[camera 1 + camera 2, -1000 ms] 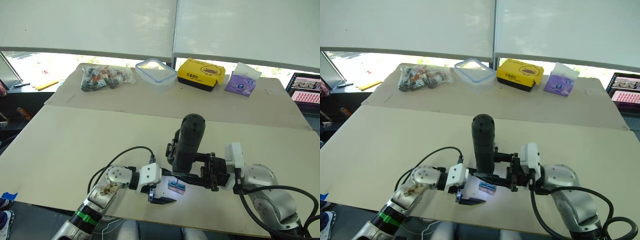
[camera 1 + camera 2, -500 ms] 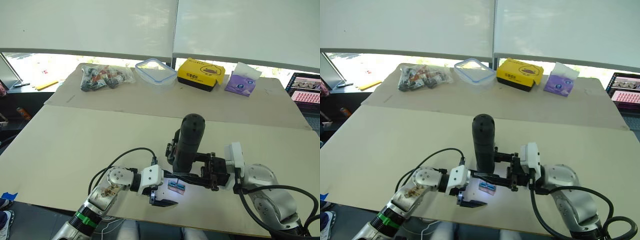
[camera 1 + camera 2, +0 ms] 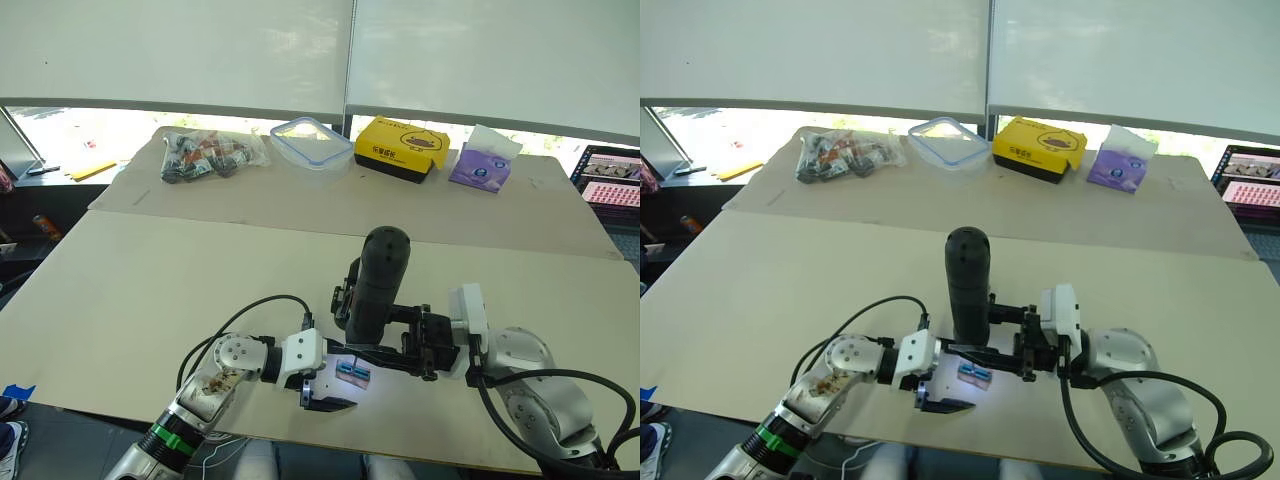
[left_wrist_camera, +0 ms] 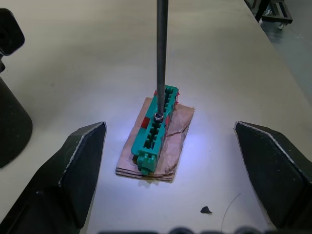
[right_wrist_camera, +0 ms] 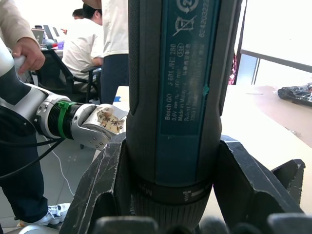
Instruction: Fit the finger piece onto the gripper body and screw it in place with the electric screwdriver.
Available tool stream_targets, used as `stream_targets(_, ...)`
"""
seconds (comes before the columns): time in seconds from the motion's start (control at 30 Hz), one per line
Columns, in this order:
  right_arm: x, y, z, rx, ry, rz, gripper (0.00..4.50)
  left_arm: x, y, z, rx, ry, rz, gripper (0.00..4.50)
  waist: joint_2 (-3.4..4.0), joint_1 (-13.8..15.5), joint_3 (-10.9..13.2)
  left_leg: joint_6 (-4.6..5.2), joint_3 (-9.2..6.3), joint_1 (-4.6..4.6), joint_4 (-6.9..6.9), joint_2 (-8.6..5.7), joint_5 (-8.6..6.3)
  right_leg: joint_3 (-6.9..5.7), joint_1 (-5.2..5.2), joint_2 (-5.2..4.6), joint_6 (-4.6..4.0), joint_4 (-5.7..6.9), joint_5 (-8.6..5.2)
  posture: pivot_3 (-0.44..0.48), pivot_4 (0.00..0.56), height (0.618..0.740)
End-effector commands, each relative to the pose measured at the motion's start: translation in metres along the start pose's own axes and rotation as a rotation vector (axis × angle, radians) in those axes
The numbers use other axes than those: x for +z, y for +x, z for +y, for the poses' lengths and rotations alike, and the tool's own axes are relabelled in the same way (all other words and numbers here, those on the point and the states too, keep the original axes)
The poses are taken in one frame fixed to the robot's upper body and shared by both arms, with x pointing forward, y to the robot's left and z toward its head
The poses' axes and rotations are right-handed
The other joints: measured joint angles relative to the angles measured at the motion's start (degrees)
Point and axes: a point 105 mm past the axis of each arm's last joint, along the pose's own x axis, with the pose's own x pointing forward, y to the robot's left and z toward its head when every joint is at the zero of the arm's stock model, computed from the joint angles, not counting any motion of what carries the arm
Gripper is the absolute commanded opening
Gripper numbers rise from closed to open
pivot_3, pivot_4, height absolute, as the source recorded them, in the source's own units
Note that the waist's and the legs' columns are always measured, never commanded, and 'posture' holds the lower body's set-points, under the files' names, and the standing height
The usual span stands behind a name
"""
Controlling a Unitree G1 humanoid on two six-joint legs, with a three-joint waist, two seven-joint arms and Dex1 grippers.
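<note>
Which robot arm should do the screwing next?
The right one, probably. Its gripper is already clamped on the screwdriver, held upright with its bit touching a screw on the green block. The left gripper is open with a finger on either side of that block, holding nothing.

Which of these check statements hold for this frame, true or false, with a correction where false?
1. The right end effector is shut on the electric screwdriver. True.
2. The screwdriver lies flat on the table. False: it stands upright, bit pointing down.
3. The bit's tip meets a screw on the green block. True.
4. The left end effector grips the green block. False: it is open, its fingers apart from the block on either side.
5. The yellow box sits beside the green block. False: it is at the far side of the table.
</note>
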Motion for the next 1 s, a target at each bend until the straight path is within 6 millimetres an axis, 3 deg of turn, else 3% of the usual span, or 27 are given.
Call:
stream_targets(0.03,0.014,0.003,0.0,0.014,-0.061,-0.048,1.93,-0.015,-0.003,0.002,0.028,-0.033,0.037,4.44,0.0,0.0,0.0,0.0,0.0,0.0,0.0,0.0,0.0,0.0,0.0,0.0,0.0,0.0,0.0,0.0,0.15,0.74)
stream_targets(1.0,0.002,0.003,-0.002,0.0,-0.039,0.027,1.93,-0.027,-0.004,0.0,0.033,-0.038,0.04,4.44,0.01,-0.04,-0.05,-0.01,0.0,0.24,0.0,0.0,0.0,0.01,0.19,0.0,-0.01,0.02,0.01,0.0,0.15,0.74)
